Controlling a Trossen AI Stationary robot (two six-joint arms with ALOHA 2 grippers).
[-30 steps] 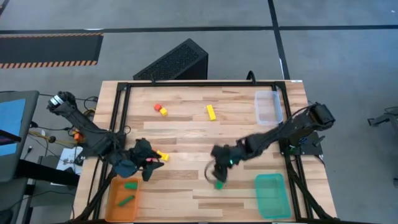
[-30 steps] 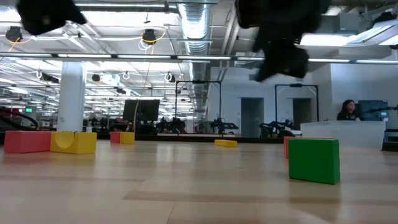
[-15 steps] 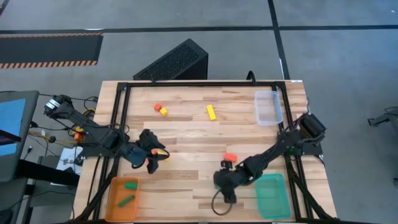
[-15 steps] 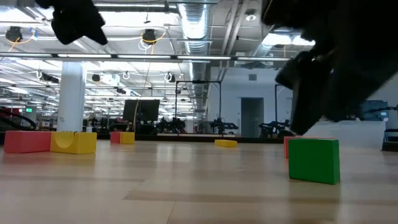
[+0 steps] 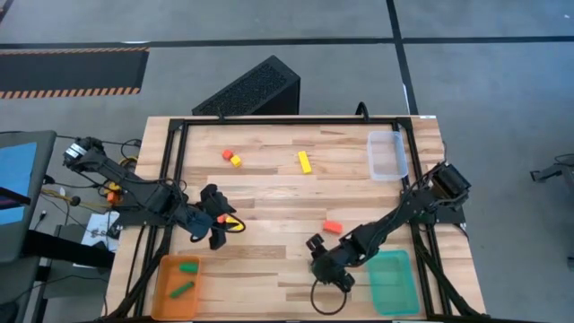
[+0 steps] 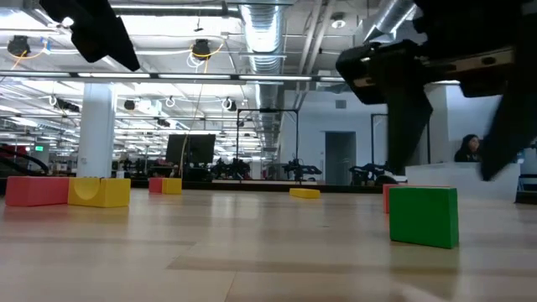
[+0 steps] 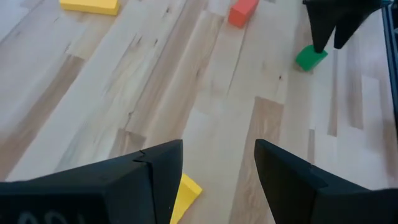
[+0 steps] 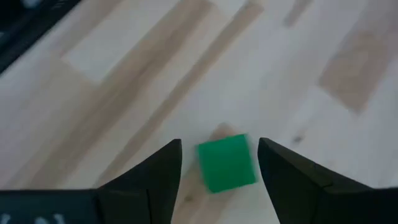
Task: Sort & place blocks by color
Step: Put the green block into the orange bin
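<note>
My right gripper [image 8: 219, 149] is open, and its fingers stand on either side of a small green block [image 8: 226, 163] without touching it. The block rests flat on the table near the front edge [image 6: 424, 216]. In the high view my right gripper [image 5: 325, 265] hides it. My left gripper [image 5: 218, 226] is open and empty, held above the table at the left, just beside a yellow block [image 5: 235, 225], which also shows in the left wrist view [image 7: 186, 193]. A red block [image 5: 333, 227] lies on the table just beyond my right gripper.
An orange tray [image 5: 161, 296] at the front left holds two green blocks [image 5: 187, 266]. A teal tray [image 5: 392, 280] stands at the front right and a clear tray [image 5: 387, 154] at the back right. A yellow bar [image 5: 305, 161] and a red and yellow pair [image 5: 231, 158] lie near the far edge.
My right gripper has gone toward the table's near edge and down over the green block, uncovering the red block behind it. My left gripper has gone a little toward the table's right and far edges, closer to the yellow block. No block has moved.
</note>
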